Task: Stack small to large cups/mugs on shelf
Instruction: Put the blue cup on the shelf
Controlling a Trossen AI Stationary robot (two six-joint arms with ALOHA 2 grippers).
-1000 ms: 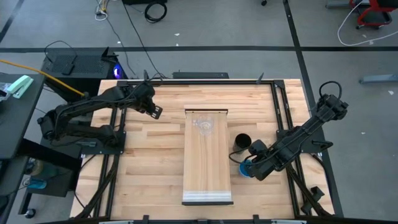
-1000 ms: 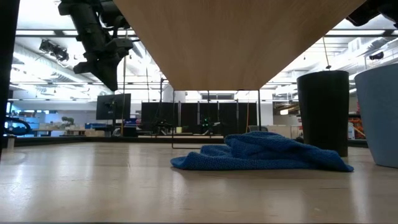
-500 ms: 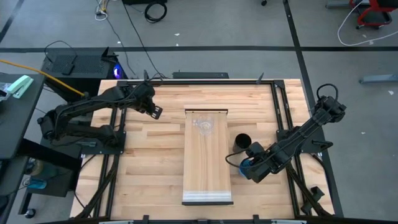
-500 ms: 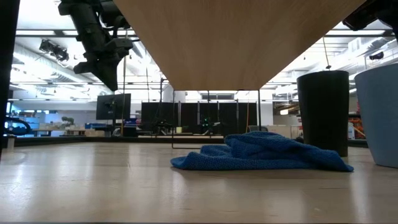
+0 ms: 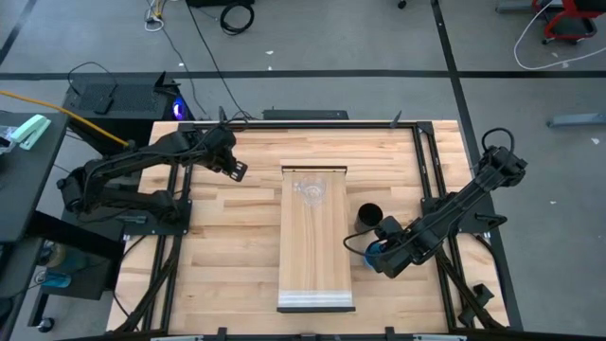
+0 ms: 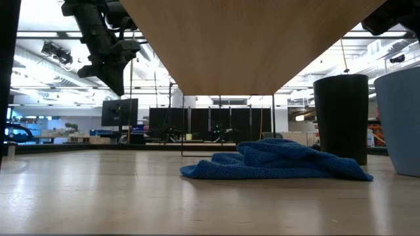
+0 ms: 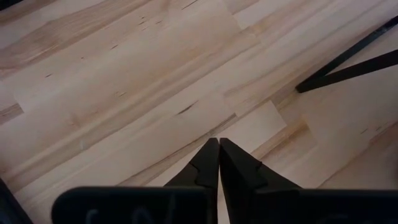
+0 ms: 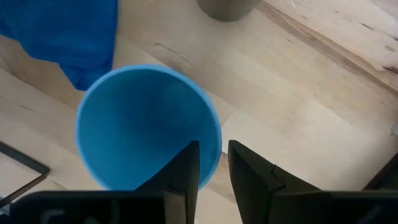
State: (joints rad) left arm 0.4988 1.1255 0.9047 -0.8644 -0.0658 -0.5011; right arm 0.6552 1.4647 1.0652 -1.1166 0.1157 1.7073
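Note:
The blue cup (image 8: 146, 124) stands upright on the table right of the shelf (image 5: 316, 256), as the low view (image 6: 401, 121) also shows. My right gripper (image 8: 213, 146) is down over it (image 5: 379, 254), part open at its rim. The black cup (image 5: 368, 215) stands upright on the table just beyond it (image 6: 341, 118). The clear cup (image 5: 311, 189) sits on the shelf's far end. My left gripper (image 7: 219, 149) is shut and hangs in the air over the table's far left part (image 5: 237, 170), touching nothing. My right gripper is astride the blue cup's rim wall (image 8: 216, 144), not yet holding it, on the side nearest the gripper. One finger (image 8: 186, 165) is inside the cup and the other finger (image 8: 249, 171) is outside. It comes from above, slanting down. The cup stands on the table.
A crumpled blue cloth (image 6: 275, 160) lies on the table under the raised shelf's right edge, close beside the blue cup (image 8: 62, 31). The table's black frame rails (image 5: 431, 204) run along its right side. Bare wood lies left of the shelf (image 5: 227, 246).
My right gripper has come down a little at the blue cup and is still moving. The cups, the cloth and my left arm have not moved.

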